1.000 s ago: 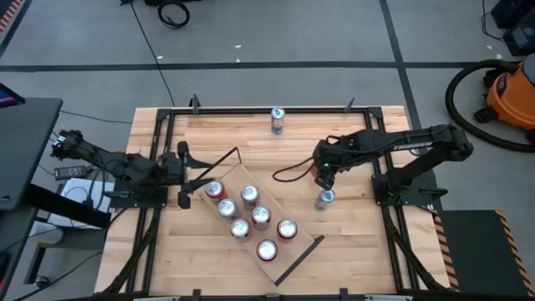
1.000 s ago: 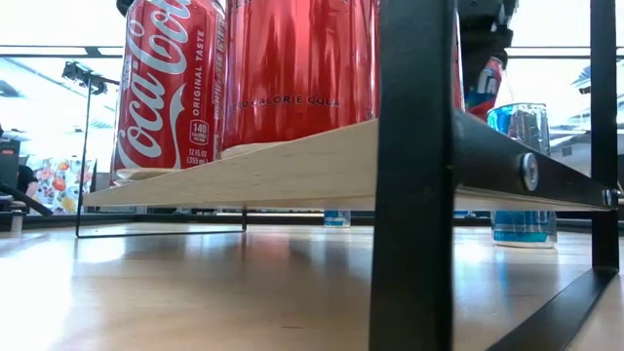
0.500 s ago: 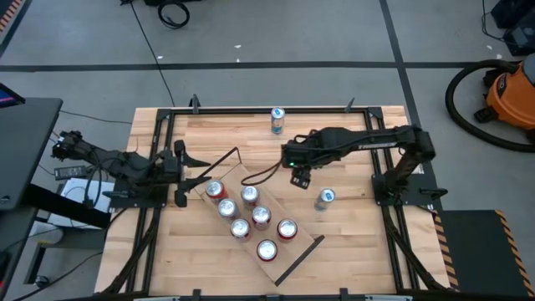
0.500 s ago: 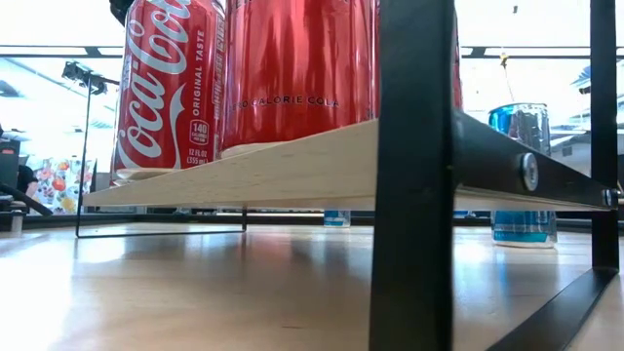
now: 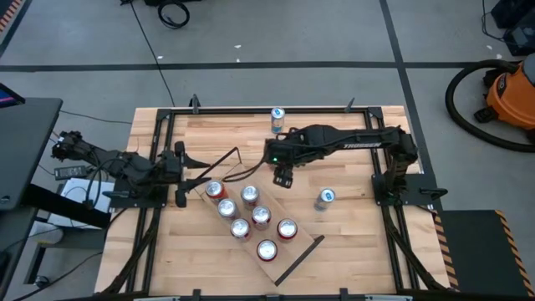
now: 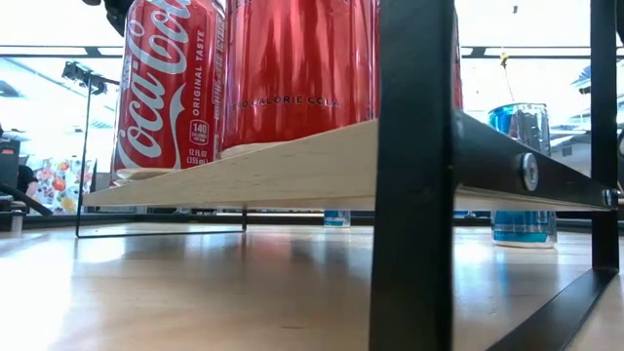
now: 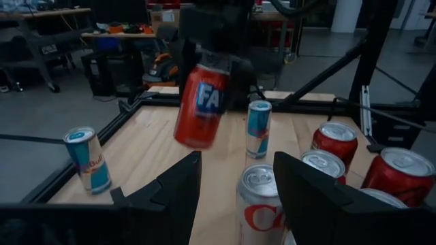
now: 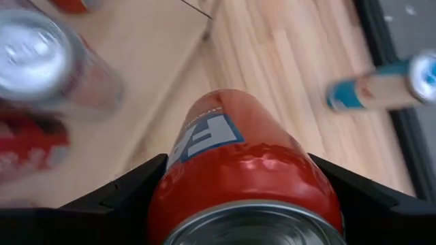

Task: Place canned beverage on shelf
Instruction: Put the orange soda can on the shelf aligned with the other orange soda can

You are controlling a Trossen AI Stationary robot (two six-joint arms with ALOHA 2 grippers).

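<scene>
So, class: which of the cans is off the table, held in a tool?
The red Fanta can, clamped in the right tool above the bare tabletop; every other can stands.

A red aluminium can with a blue-and-white logo patch [image 8: 245, 170] is clamped between the right gripper's black fingers [image 8: 122, 197]. Red cola cans with silver tops [image 5: 251, 219] stand on the long pale wood plank shelf [image 5: 288, 251], edged by thin black metal rods. One red can carries white script lettering [image 6: 161, 88]. Two slim blue-and-silver cans [image 5: 324, 199] stand on the light slatted wooden tabletop [image 5: 351, 251]. An orange and black vacuum [image 5: 506, 96] sits on the grey floor.
</scene>
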